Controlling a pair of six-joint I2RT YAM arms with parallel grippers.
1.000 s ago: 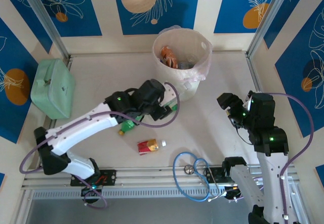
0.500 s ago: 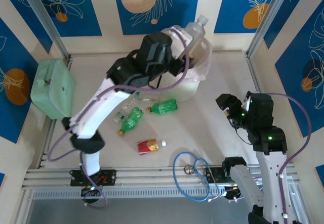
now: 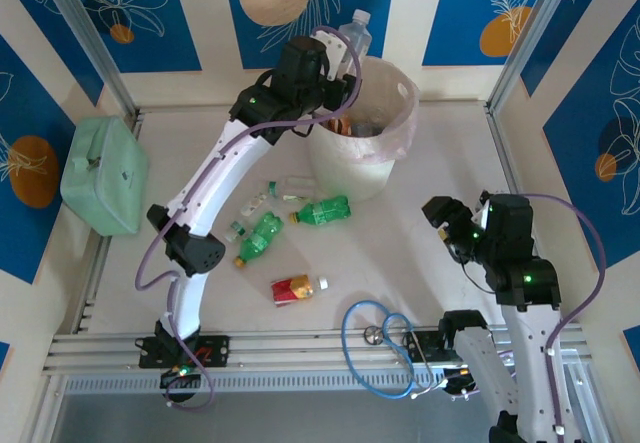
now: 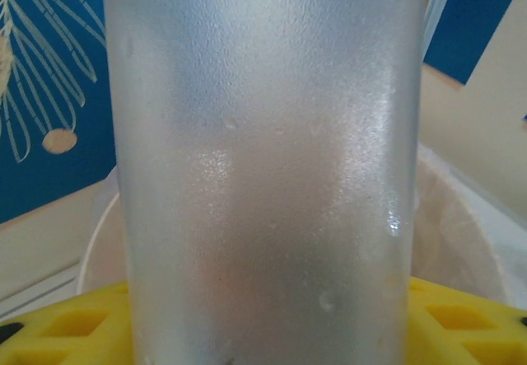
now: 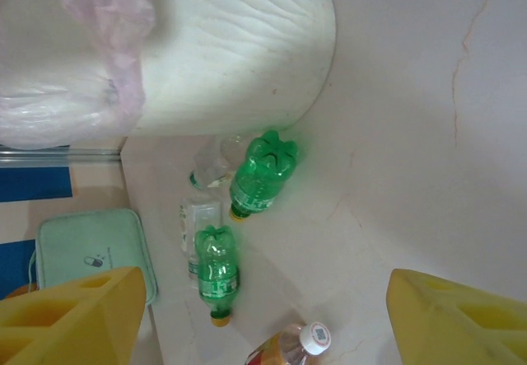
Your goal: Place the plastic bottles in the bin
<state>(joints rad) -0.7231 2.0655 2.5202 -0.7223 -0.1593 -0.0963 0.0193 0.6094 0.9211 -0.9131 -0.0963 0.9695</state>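
From above, the left gripper (image 3: 338, 61) is raised over the far-left rim of the bin (image 3: 398, 98). It is closed around a clear bottle (image 3: 353, 31) that stands upright, cap topmost, above the rim. The left wrist camera adds the close detail: the bottle's frosted body runs top to bottom between the yellow pads (image 4: 58, 328), with the bag-lined rim curving behind it. Only the overhead view looks into the bin, where orange-red labelled bottles (image 3: 335, 113) lie.

The right gripper (image 3: 440, 213) hovers over the right side of the table (image 3: 430, 163), well apart from everything. Its wrist camera shows the jaws wide with nothing between them.

One green bottle (image 3: 322, 210) lies just beside the bin's foot, and a second green bottle (image 3: 260, 235) lies nearer the left arm. Small clear bottles (image 3: 270, 191), probably three though they blur together, lie near both green ones. A red-labelled bottle (image 3: 295, 287) lies nearest the arm bases, its white cap pointing right.

Open tabletop stretches between the right gripper and these bottles. A mint-green case (image 3: 105, 173) sits at the left edge, and a blue cable loop (image 3: 385, 338) rests by the near rail.
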